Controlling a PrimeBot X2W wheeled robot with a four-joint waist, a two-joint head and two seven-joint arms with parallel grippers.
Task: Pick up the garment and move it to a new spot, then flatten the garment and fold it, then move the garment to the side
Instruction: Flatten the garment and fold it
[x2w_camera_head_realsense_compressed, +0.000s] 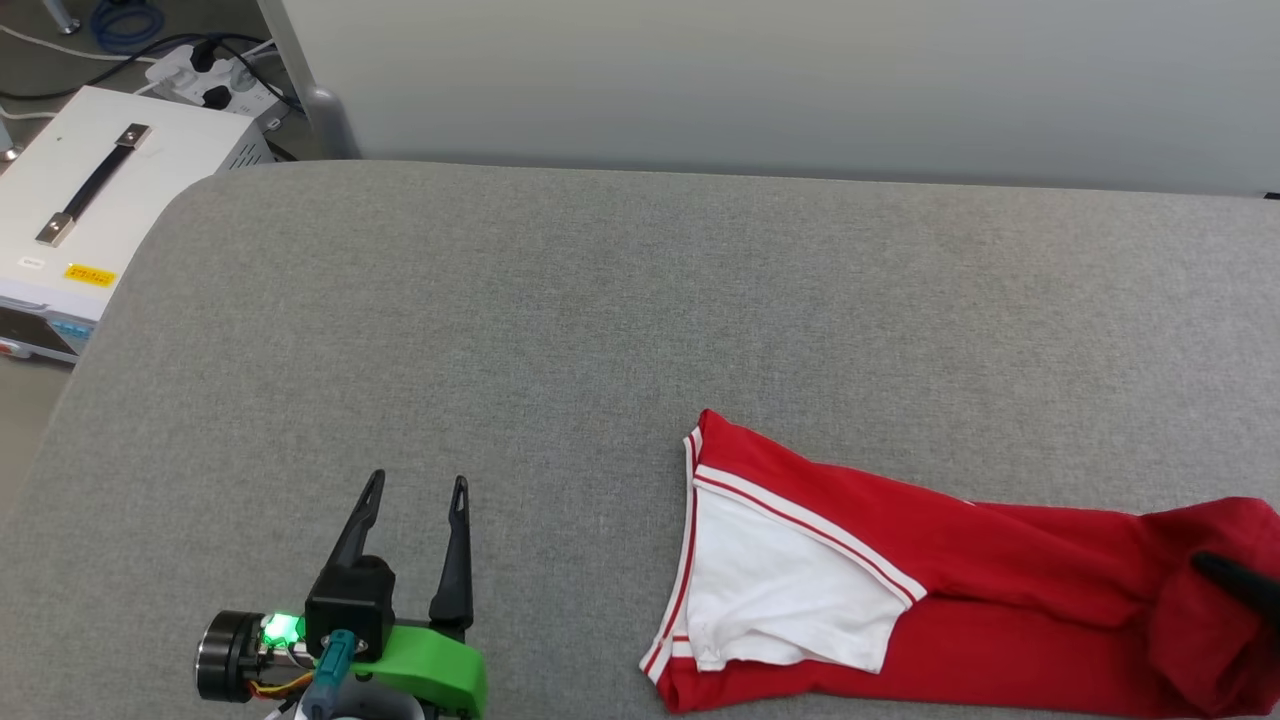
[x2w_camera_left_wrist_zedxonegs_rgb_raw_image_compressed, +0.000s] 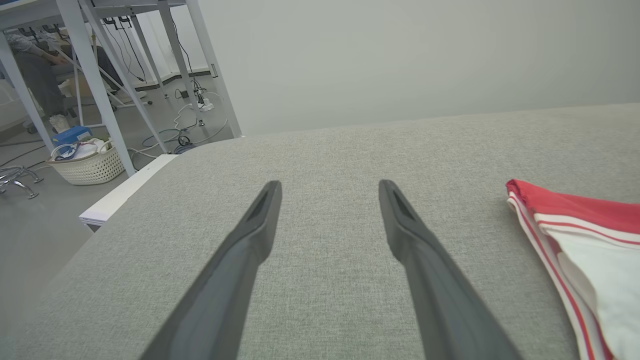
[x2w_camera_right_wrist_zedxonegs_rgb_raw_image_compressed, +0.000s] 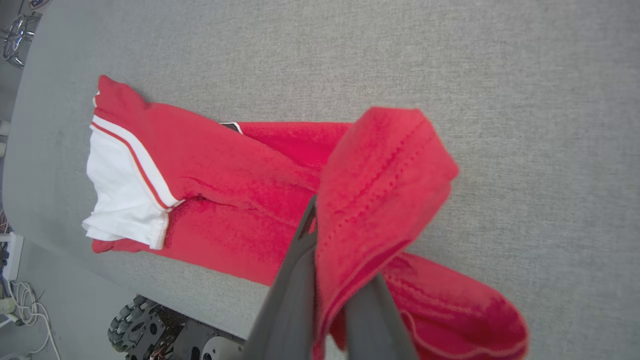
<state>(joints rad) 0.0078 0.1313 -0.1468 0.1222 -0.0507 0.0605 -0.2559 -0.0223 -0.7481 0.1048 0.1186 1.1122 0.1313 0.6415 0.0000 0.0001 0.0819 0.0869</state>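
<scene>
**While the right claw pinches the garment, the left claw stands open**

Where the grey tabletop meets its near edge on the robot's right, the garment lies in a long, bunched red band, mostly flat on the fabric surface. Its white sleeve, edged with red-and-white striped trim, is at the band's left end. At the other end a fold of red cloth is raised off the tabletop and drapes over the right claw's 2 dark fingers, which are closed together on it. To the left, the left claw hovers low over bare tabletop, well apart from the garment, its 2 fingers spread wide with nothing between them. Beyond the tabletop's far left corner sits a white box with a dark handle, and a pale woven basket stands on the floor.
</scene>
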